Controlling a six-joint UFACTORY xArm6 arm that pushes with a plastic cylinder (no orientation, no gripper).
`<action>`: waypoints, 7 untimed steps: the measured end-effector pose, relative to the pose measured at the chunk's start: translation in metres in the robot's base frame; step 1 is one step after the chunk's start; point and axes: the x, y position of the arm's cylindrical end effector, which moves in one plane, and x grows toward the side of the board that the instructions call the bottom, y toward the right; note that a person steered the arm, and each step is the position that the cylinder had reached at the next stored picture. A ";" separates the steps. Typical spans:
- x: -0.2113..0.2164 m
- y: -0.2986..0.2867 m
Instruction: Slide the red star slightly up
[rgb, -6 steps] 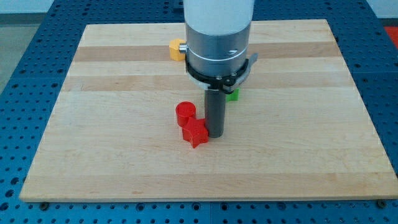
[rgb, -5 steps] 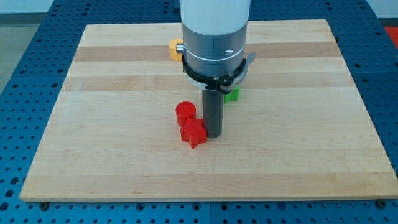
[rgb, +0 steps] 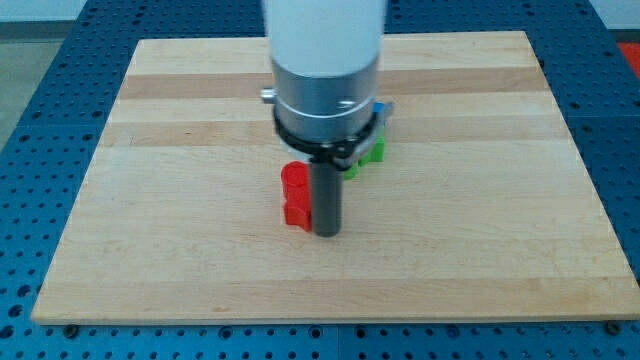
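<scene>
The wooden surface (rgb: 150, 220) fills most of the view, with a blue perforated base showing around its edges. Starting at the view's left, that side of the surface holds no blocks. Near the middle, a little toward the view's left, stand two red pieces touching one another: a red cylinder (rgb: 294, 177) toward the view's top, and directly below it the red star (rgb: 296, 212), whose points are hard to make out because the rod covers its right side. My tip (rgb: 327, 233) rests on the surface right against the red star's right-hand side, at about the star's lower edge (contact looks likely, though the rod's own width hides the exact meeting line). There are no fingers on this arm, only the straight dark rod under a wide grey collar, so there is no open or closed state to tell. Further to the view's right, just past the collar, a green block (rgb: 372, 152) peeks out, its shape mostly hidden, and above it a sliver of a blue block (rgb: 380, 112) shows at the collar's edge.
</scene>
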 end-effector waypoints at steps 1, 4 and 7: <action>0.000 -0.032; -0.057 -0.069; -0.095 -0.162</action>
